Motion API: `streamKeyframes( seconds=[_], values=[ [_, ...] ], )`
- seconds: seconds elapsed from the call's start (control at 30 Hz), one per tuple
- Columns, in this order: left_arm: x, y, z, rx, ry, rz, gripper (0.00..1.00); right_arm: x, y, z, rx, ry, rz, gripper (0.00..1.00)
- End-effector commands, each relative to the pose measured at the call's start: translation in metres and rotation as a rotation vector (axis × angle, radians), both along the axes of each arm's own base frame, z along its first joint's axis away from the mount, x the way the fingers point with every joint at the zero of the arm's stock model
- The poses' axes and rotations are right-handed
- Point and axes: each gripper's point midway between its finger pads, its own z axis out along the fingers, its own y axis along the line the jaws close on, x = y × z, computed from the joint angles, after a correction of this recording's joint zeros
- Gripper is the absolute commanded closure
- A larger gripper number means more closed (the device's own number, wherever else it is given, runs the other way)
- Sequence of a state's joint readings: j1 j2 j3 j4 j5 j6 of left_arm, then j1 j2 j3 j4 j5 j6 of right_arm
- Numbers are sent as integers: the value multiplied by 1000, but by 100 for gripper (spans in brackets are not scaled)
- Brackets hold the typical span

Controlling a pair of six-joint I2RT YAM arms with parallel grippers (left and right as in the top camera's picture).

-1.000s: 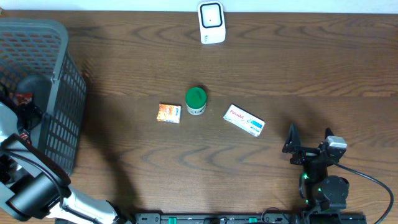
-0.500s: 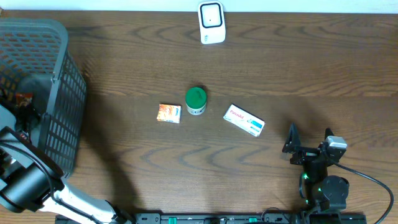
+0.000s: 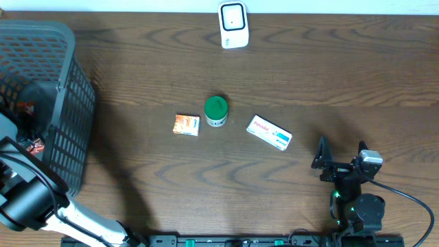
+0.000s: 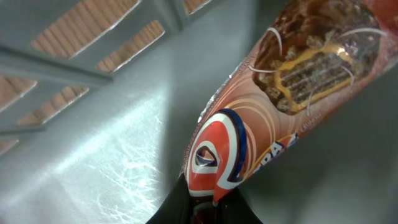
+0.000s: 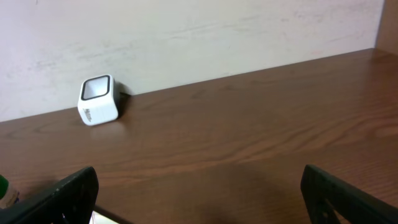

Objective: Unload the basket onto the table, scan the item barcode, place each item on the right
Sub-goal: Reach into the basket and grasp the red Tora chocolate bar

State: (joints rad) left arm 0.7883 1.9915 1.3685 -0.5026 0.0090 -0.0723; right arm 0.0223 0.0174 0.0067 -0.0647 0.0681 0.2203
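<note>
Down inside the grey plastic mesh basket [image 3: 65, 103] at the left of the dark wooden table [image 3: 309, 68], the left gripper [image 4: 208, 208] is clamped on one end of a red-and-orange foil snack packet [image 4: 280, 93], which slants up over the basket's grey floor. The right gripper [image 3: 341, 154] sits low at the near right with its fingers spread wide and nothing between them. A white cube-shaped scanner [image 3: 233, 25] stands at the far edge, well apart from both.
</note>
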Motion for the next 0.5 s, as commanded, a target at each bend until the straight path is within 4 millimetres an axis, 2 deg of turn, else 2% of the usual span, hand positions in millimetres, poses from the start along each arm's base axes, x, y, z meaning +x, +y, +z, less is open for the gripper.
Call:
streamKeyframes(
  seconds=[0.0,0.1,0.17,0.23,0.3,0.37,0.47],
  values=[
    [20,-20,14,-149,-163,78,92,0,1,0,10,0,3,1],
    [54,-32,76,-186,-393,-5,92,0,1,0,10,0,3,1],
    [72,-41,134,-185,-561,-66,92,0,1,0,10,0,3,1],
    [80,-53,197,-169,-721,-112,93,0,1,0,10,0,3,1],
    [76,-66,260,-117,-858,-139,92,0,1,0,10,0,3,1],
    [61,-80,317,-42,-966,-154,92,0,1,0,10,0,3,1],
    [34,-113,381,22,-1092,-173,92,0,1,0,10,0,3,1]
  ],
)
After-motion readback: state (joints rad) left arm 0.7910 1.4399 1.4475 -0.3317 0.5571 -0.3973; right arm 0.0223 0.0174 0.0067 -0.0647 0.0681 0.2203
